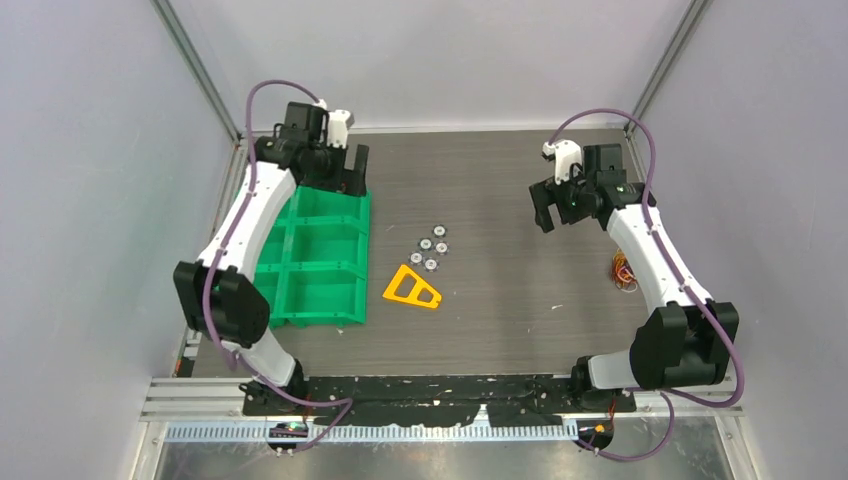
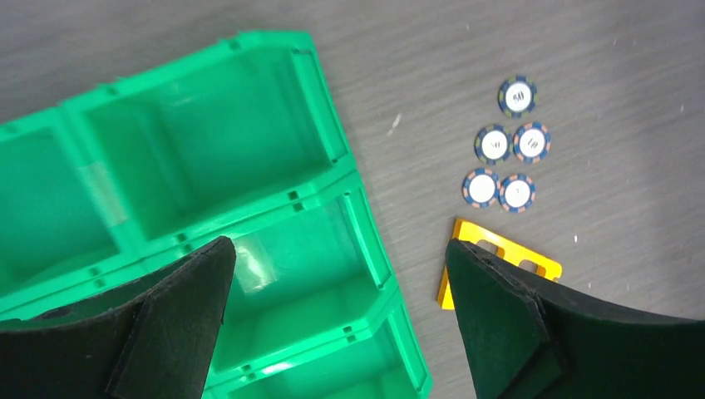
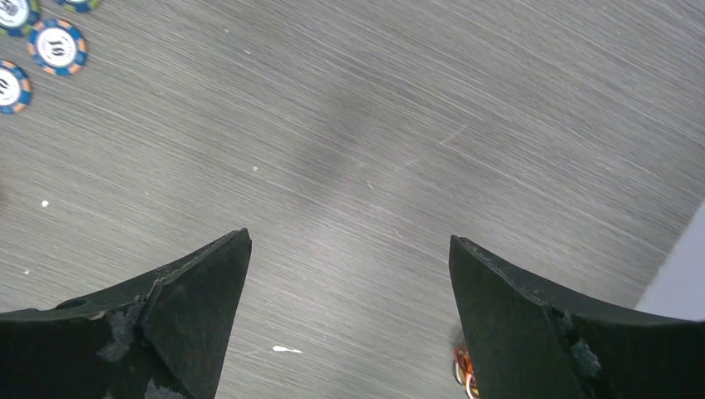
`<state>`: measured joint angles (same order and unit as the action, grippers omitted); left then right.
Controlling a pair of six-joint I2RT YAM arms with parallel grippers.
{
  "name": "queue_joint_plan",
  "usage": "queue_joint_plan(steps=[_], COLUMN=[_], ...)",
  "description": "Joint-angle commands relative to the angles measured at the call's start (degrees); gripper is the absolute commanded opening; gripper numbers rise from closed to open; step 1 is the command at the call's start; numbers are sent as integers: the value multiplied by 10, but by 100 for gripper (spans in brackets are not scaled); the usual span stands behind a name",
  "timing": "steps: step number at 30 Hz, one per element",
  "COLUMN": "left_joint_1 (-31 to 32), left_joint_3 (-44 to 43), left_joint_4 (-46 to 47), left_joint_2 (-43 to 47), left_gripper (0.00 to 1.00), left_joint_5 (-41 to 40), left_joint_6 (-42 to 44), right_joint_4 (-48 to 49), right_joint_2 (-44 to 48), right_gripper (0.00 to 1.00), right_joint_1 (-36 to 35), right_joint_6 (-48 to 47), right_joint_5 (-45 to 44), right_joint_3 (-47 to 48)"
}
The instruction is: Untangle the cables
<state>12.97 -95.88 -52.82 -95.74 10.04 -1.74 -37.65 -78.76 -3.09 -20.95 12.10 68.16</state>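
The cables (image 1: 624, 272) are a small bunch of orange, yellow and red wires on the table at the right, partly hidden under the right arm's forearm. A sliver of them shows in the right wrist view (image 3: 462, 371) beside the right finger. My right gripper (image 1: 547, 207) (image 3: 349, 324) is open and empty, held above the bare table just to the left of the bunch. My left gripper (image 1: 345, 168) (image 2: 337, 324) is open and empty above the far end of the green tray, far from the cables.
A green compartment tray (image 1: 290, 300) (image 2: 249, 50) lies at the left. Several blue poker chips (image 1: 430, 250) (image 2: 507, 154) (image 3: 56, 46) and a yellow triangular plastic piece (image 1: 412, 289) (image 2: 499, 249) lie mid-table. Walls enclose the table; a white wall edge (image 3: 677, 274) shows near the cables.
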Motion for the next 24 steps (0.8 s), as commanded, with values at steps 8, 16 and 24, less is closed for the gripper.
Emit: queue_joint_plan(steps=[8,16,24], left_joint_1=[-1,-1,-1], left_joint_3=[-52,47,49], left_joint_4=[105,204,205], left_joint_2=[99,153,133], left_gripper=[99,99,100], left_joint_5=[-16,-27,-19], left_joint_6=[82,68,59], right_joint_4=[-179,-246,-245], right_joint_2=[-78,-202,-295], right_gripper=[95,95,98], right_joint_1=[88,111,123], right_joint_6=[-116,-175,-210], right_joint_5=[-106,-198,-237], right_joint_3=[114,179,185])
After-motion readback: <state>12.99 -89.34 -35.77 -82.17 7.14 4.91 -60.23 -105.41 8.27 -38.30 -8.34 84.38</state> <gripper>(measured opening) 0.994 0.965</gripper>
